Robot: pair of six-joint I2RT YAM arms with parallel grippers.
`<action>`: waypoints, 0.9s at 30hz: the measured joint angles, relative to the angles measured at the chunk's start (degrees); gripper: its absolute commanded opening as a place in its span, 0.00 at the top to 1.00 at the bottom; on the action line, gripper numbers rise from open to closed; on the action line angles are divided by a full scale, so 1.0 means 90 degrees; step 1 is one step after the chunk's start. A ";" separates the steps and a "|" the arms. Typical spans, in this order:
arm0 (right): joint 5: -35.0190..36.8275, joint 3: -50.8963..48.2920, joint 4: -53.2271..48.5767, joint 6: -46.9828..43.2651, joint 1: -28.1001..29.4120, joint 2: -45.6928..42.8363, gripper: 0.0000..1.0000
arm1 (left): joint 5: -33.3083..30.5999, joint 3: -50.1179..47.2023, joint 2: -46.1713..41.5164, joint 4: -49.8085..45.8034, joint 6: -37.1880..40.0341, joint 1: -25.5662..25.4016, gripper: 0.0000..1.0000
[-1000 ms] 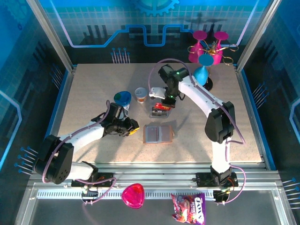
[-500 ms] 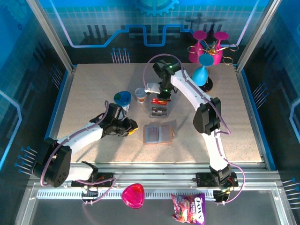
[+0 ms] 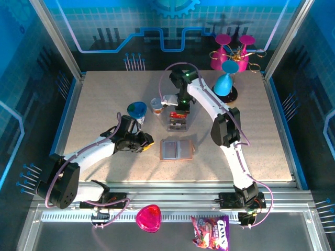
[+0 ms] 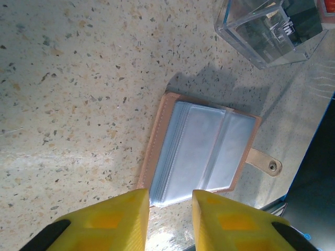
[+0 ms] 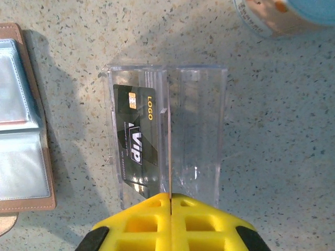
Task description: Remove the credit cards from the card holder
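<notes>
From above, the card holder (image 3: 176,149) lies open and flat on the surface (image 3: 104,99), just toward 6 o'clock of the middle, its blue-grey sleeves facing up. Close by at its 12 o'clock sits a clear container (image 3: 178,125). The right fingers (image 3: 179,109) hang right over that box, and a red card (image 3: 176,113) shows at their tips. Over at 9 o'clock of the holder, the left fingers (image 3: 146,141) sit low, near its left edge but apart from it. A blue-lidded cup (image 3: 137,109) and a smaller cup (image 3: 157,105) stand at 10 o'clock of the container.

On to the left wrist. The yellow left fingers (image 4: 118,214) are spread a little with nothing between them, and only bare surface and the holder's near edge show in the gap. The card holder (image 4: 201,151) lies at their 12 o'clock, open, with its plastic sleeves up. Its snap tab (image 4: 264,163) pokes out at 3 o'clock. The clear container (image 4: 267,31) is up at 1 o'clock.

Right wrist now. The right fingers (image 5: 136,219) are pressed together, pinching the red card (image 5: 169,157). It is seen edge-on, a thin line running toward 12 o'clock over the middle of the clear container (image 5: 199,130). A black card (image 5: 135,138) marked VIP lies in the container's left half. The card holder (image 5: 21,130) is at 9 o'clock, open, just beside the box.
</notes>
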 measured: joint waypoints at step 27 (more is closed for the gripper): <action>0.0318 -0.0097 0.0782 0.0253 0.0000 0.0177 0.74 | -0.0049 0.0000 0.0000 -0.0068 -0.0146 0.0000 0.71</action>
